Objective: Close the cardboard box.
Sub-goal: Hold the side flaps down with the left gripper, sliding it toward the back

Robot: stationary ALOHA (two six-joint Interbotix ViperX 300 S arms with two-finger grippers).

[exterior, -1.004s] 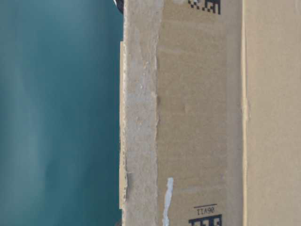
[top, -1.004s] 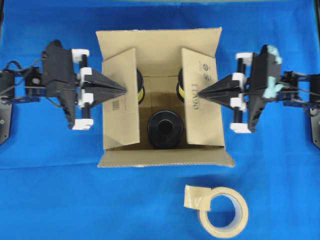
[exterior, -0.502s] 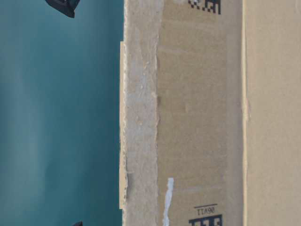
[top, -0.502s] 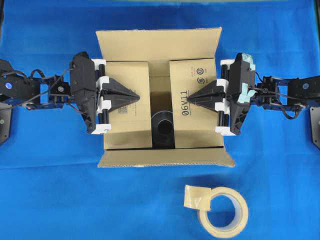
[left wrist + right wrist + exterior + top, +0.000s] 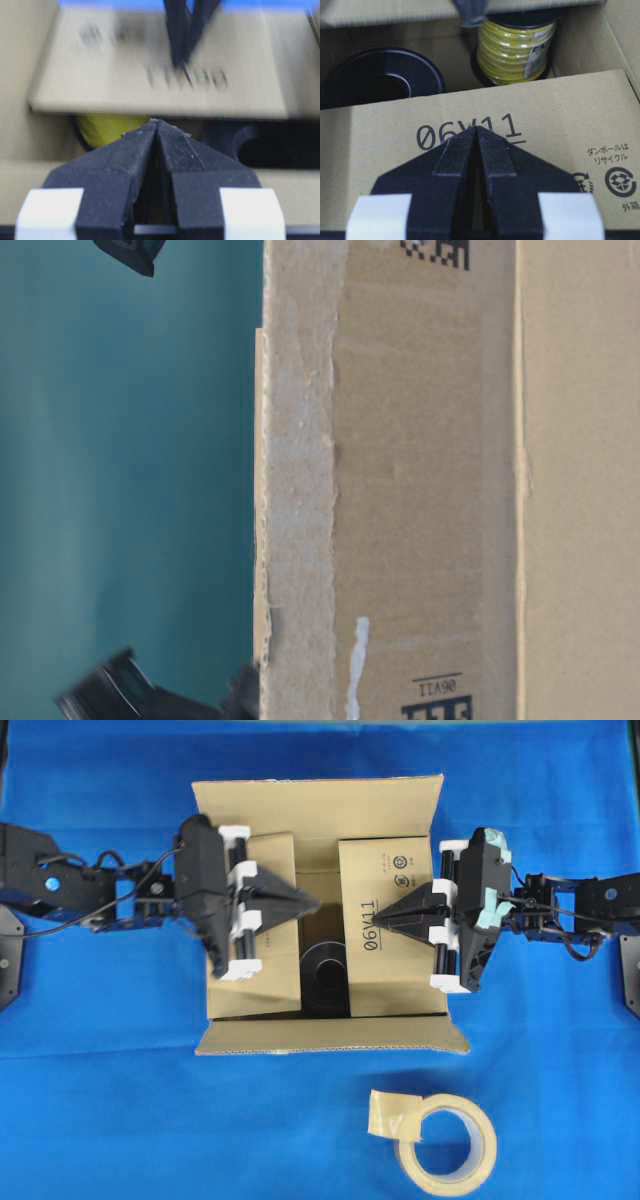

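From overhead, the big brown corrugated cardboard box (image 5: 325, 910) sits mid-cloth, both side flaps pressed nearly flat by the left gripper (image 5: 308, 904) and right gripper (image 5: 378, 919). Wrist views show both pinched closed, gripping nothing. Stiff, springy flaps, I'd guess; push near the free edges.

blue cloth (image 5: 100, 1100), cardboard box (image 5: 330, 1038), tape roll (image 5: 445, 1143) (apparently beige)

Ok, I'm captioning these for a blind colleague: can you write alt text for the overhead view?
Seen from above, an open cardboard box sits on a blue cloth, its two side flaps folded inward by shut grippers: the left gripper reaches past its flap's edge, the right gripper rests on the flap printed "06V11". A black spool shows in the gap; a tape roll lies in front.
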